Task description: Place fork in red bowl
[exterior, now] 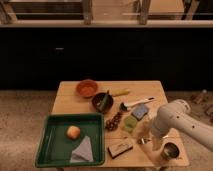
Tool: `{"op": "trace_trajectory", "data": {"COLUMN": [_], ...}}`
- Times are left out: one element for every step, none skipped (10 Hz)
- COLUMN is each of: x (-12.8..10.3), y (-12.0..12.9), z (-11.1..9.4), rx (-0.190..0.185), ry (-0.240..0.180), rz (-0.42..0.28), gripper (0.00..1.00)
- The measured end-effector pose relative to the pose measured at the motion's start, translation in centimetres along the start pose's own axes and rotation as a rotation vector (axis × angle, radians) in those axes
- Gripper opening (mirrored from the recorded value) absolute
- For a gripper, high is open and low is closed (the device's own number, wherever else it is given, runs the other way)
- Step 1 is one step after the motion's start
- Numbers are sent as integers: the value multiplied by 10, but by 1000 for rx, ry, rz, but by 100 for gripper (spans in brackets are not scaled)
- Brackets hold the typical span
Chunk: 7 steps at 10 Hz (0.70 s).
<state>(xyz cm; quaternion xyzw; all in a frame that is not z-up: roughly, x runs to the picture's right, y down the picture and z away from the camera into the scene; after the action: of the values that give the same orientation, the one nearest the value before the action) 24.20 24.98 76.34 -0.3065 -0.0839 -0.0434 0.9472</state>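
Nearest you, the gripper (151, 143) is low over the front right corner of the table (150, 90), between a dark block (120, 148) and a metal cup (171, 150). You cannot tell from here whether it has closed on anything. The fork (142, 141) looks to be the thin silver glint just beside the gripper. To the left sits a green tray (55, 142). Further back is the dark bowl (102, 101), and at the far left the red bowl (87, 89), with no fork in it. Judge the task still at an early stage: whether or not the pick has been made, the carry across the table and the drop are left. Count one fork, one red bowl, one dark bowl, one tray and one cup.
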Motion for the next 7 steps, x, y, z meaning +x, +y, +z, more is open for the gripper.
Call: {"op": "trace_trajectory", "data": {"x": [0, 1, 3, 6, 9, 12, 14], "y": [0, 1, 3, 4, 6, 7, 9], "z": [4, 6, 13, 17, 20, 23, 25], "rx": [10, 19, 28, 30, 28, 25, 19], "ry": [12, 22, 33, 40, 42, 43, 43], "rz": [32, 59, 122, 163, 188, 196, 205], "gripper": [80, 80, 80, 80, 80, 80, 80]}}
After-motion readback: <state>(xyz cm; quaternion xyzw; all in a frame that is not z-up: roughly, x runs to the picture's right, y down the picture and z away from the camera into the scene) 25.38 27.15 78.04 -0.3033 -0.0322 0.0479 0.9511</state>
